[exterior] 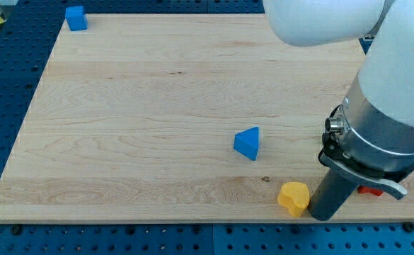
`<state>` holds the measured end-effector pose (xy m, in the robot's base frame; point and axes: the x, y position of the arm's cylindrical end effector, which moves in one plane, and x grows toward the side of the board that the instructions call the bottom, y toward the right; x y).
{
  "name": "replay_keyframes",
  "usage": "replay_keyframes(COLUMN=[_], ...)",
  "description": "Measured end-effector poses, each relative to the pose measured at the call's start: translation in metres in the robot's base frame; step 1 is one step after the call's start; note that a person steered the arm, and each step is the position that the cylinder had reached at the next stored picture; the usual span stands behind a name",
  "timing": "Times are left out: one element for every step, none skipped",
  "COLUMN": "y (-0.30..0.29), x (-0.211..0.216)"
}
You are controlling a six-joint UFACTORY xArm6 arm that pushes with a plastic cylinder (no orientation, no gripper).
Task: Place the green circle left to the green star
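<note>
Down at the view's bottom right, my tip [325, 215] stands upright, touching the yellow block [294, 197].

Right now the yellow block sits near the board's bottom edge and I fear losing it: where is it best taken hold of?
Nothing grips here; my tip only pushes. It stands close beside the yellow block, on the view's right. I would probably press the block's lower-right side, aimed through its middle: its lobed outline could turn it.
</note>
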<state>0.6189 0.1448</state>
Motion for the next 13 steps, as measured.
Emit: replay_keyframes(y=[0.005, 0.005, 0.022, 0.039, 0.045, 0.045, 0.045, 0.045, 0.045, 0.045, 0.045, 0.045, 0.045], x=[0.000, -0.001, -0.001, -0.001, -0.002, -0.007, -0.017, -0.031, -0.053, -0.079, -0.102, -0.122, -0.141])
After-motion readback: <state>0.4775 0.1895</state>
